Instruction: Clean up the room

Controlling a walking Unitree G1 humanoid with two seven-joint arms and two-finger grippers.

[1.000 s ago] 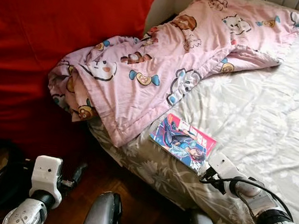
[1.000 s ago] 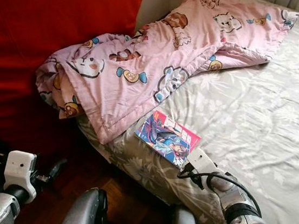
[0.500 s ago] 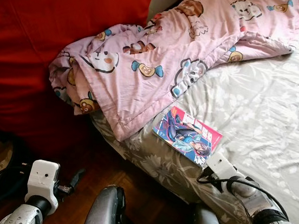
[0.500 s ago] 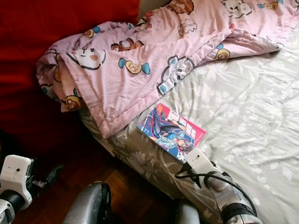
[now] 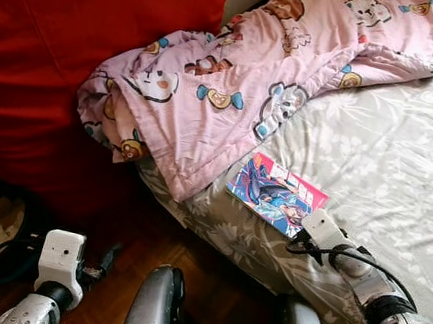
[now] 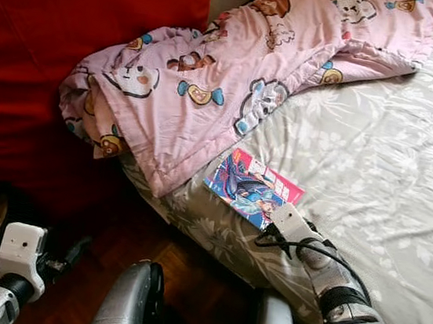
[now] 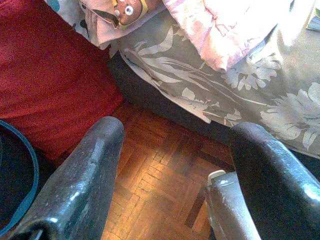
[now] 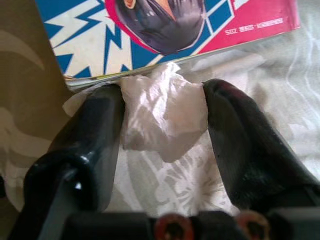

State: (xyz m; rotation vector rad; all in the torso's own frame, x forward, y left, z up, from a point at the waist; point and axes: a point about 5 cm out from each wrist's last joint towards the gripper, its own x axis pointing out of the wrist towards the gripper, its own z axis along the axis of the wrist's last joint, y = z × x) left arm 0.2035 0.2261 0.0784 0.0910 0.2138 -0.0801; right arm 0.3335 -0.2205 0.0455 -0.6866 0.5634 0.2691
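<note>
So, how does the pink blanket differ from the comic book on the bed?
The pink blanket is large, soft and crumpled, and one end hangs off the bed's edge; the comic book is small, flat and lies wholly on the bed sheet. The blanket shows cartoon animals on pale pink; the comic book has a bright blue and pink cover. The right gripper is at the comic book, not the blanket. Both rest on the bed.

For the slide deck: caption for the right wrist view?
Right claw closed on a crumpled white tissue beside a colourful comic book on grey floral bedsheet.
</note>
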